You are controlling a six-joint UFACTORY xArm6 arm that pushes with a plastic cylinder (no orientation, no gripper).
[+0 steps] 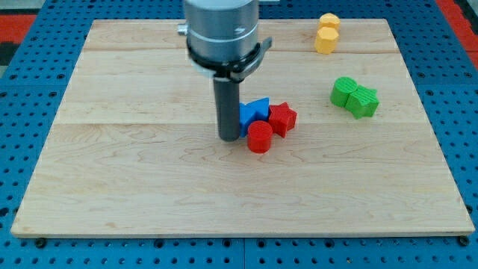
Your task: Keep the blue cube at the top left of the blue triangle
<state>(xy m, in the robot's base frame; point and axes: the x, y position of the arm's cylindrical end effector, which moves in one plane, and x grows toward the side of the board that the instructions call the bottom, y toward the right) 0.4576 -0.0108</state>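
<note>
My tip (228, 138) stands at the left edge of the central cluster of blocks. The blue triangle (258, 110) sits just to the right of the rod, with the red star (282, 118) touching its right side. The blue cube (244, 119) is partly hidden behind the rod. A good part of it shows between the rod and the triangle, at the triangle's lower left. The red cylinder (260, 138) lies right of my tip, below the triangle.
Two yellow blocks (326, 33) sit together at the view's top right. Two green blocks (355, 97) sit together at the right. The wooden board (112, 172) rests on a blue pegboard.
</note>
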